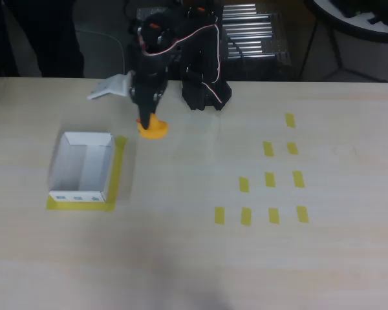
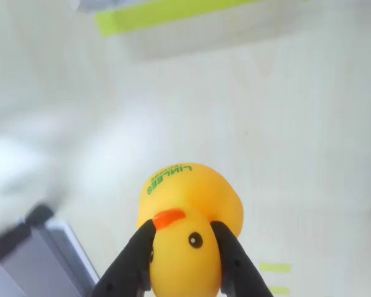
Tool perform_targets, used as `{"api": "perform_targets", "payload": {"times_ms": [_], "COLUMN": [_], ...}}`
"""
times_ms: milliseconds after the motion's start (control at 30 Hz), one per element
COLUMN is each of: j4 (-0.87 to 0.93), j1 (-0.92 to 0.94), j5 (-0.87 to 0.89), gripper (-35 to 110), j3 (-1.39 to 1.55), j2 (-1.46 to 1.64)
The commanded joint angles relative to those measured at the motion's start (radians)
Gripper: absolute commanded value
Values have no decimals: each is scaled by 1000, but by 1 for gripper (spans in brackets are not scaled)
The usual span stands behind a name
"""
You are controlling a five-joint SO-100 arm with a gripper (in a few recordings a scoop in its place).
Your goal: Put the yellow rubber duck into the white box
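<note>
The duck (image 2: 188, 216) looks like smooth rubber with a soft sheen, green lettering printed on its body. The claw (image 2: 182, 260) pinching its head is matt black plastic. The desk (image 1: 194, 258) has a pale wood-grain finish, smooth and faintly shiny. The box (image 1: 81, 169) is thin matt white cardboard. The tape strips (image 1: 269, 179) are flat matt yellow.

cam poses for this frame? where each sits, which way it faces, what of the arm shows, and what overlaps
Overhead view: fixed above the table, looking down; shows the black arm and its gripper at the yellow rubber duck, with the white box to the picture's left.
Wrist view: rides on the gripper, looking past its black fingers at the tabletop.
Shared: duck, gripper, table and yellow tape.
</note>
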Motion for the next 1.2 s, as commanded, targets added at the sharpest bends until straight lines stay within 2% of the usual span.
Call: {"api": "perform_targets", "payload": {"times_ms": [0, 333, 767, 1000, 1167], "j4": [8, 8, 9, 11, 11], "j1": [164, 374, 503, 437, 345], "j5": [-55, -110, -141, -130, -61], "gripper": [0, 0, 0, 0, 0], "j3": [-195, -472, -888, -759, -693], "j2": [-101, -337, -713, -735, -690]}}
